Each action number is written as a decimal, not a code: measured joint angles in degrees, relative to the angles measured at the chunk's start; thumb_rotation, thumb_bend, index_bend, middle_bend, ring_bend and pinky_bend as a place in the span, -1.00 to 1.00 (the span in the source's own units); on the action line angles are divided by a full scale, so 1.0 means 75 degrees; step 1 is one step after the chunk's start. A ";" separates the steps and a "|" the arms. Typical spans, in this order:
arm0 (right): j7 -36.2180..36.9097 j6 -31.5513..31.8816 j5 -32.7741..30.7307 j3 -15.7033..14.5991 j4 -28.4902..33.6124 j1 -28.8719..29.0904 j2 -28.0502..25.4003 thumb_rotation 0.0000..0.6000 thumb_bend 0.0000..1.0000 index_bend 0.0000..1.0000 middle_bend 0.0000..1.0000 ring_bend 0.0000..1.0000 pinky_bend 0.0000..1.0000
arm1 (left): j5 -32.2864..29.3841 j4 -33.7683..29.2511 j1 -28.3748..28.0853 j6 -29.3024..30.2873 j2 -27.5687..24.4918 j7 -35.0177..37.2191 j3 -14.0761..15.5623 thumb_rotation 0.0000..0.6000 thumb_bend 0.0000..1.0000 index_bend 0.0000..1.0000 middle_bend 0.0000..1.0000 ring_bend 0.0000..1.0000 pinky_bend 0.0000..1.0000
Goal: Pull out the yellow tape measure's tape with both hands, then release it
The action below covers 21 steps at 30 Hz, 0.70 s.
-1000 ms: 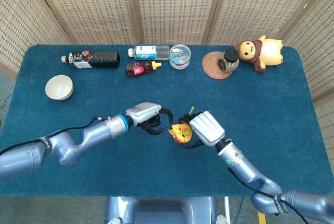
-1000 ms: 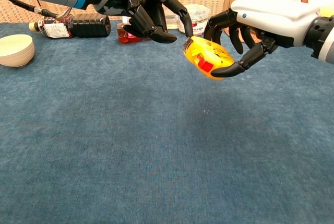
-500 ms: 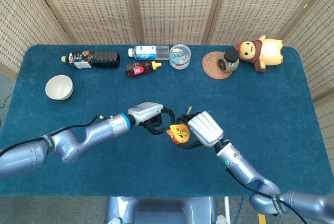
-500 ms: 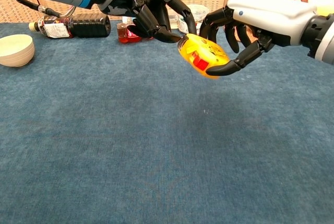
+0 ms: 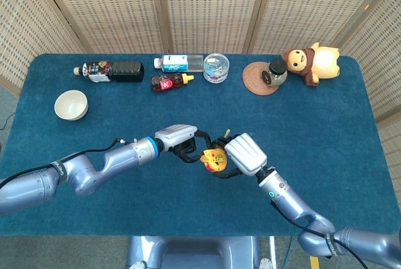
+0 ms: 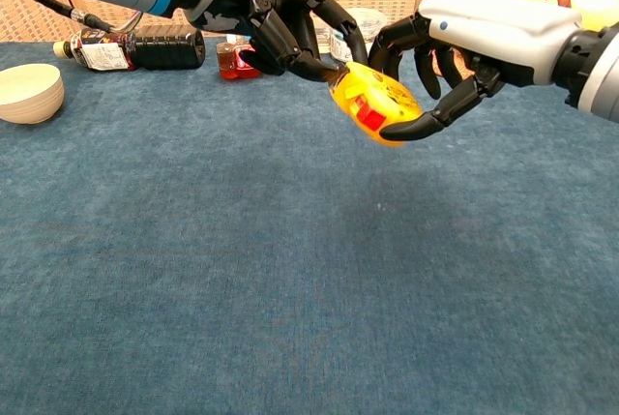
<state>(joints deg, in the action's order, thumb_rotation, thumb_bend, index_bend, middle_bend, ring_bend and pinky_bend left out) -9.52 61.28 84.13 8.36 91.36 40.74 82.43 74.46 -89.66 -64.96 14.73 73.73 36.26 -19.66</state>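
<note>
The yellow tape measure (image 5: 213, 158) (image 6: 373, 105), with red markings on its side, hangs in the air above the blue table. My right hand (image 5: 245, 154) (image 6: 464, 43) grips its case from the right, fingers curled around it. My left hand (image 5: 180, 140) (image 6: 276, 18) reaches in from the left, its fingertips (image 6: 337, 67) touching the case's upper left edge. No drawn-out tape shows between the hands; whether the left fingers pinch the tape's tab is hidden.
Along the far edge lie a dark bottle (image 5: 109, 70), a water bottle (image 5: 178, 63), a small red bottle (image 5: 168, 81), a clear tub (image 5: 216, 67), a jar on a round mat (image 5: 260, 78) and a plush toy (image 5: 312, 62). A white bowl (image 5: 70, 104) sits at left.
My left hand has barely moved, its fingertips still at the tape measure. My right hand has shifted the case slightly left, toward it.
</note>
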 measured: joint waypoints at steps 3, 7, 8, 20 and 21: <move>0.0010 0.0003 -0.0007 0.0003 -0.0011 -0.0002 -0.0006 0.19 -0.53 0.10 0.16 0.20 0.26 | 0.0039 0.0010 0.0003 -0.0029 -0.0005 0.0039 -0.0011 1.00 -0.17 -0.32 0.91 0.87 0.81; 0.0008 -0.0001 -0.0033 -0.0004 -0.0042 -0.0012 -0.0008 0.19 -0.53 0.10 0.16 0.20 0.26 | 0.0089 0.0029 0.0019 -0.0031 0.0003 0.0095 -0.0025 1.00 -0.17 -0.28 0.91 0.87 0.81; 0.0009 0.0000 -0.0036 -0.0003 -0.0048 -0.0013 -0.0009 0.19 -0.53 0.10 0.16 0.20 0.26 | 0.0097 0.0030 0.0020 -0.0036 -0.0001 0.0103 -0.0024 1.00 -0.17 -0.26 0.91 0.87 0.81; 0.0063 -0.0001 -0.0063 0.0007 -0.0146 -0.0018 -0.0008 0.18 -0.53 0.10 0.16 0.20 0.26 | 0.0113 0.0024 0.0064 -0.0035 -0.0108 0.0196 -0.0032 1.00 -0.17 -0.18 0.91 0.87 0.81; 0.0070 -0.0004 -0.0071 0.0008 -0.0150 -0.0018 -0.0009 0.18 -0.53 0.10 0.16 0.20 0.26 | 0.0113 0.0025 0.0064 -0.0040 -0.0112 0.0202 -0.0031 1.00 -0.17 -0.17 0.91 0.87 0.81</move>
<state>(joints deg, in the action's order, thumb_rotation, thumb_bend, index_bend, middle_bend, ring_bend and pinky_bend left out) -9.00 61.25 83.59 8.42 90.24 40.60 82.37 75.31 -89.48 -64.48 14.42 72.88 37.77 -19.89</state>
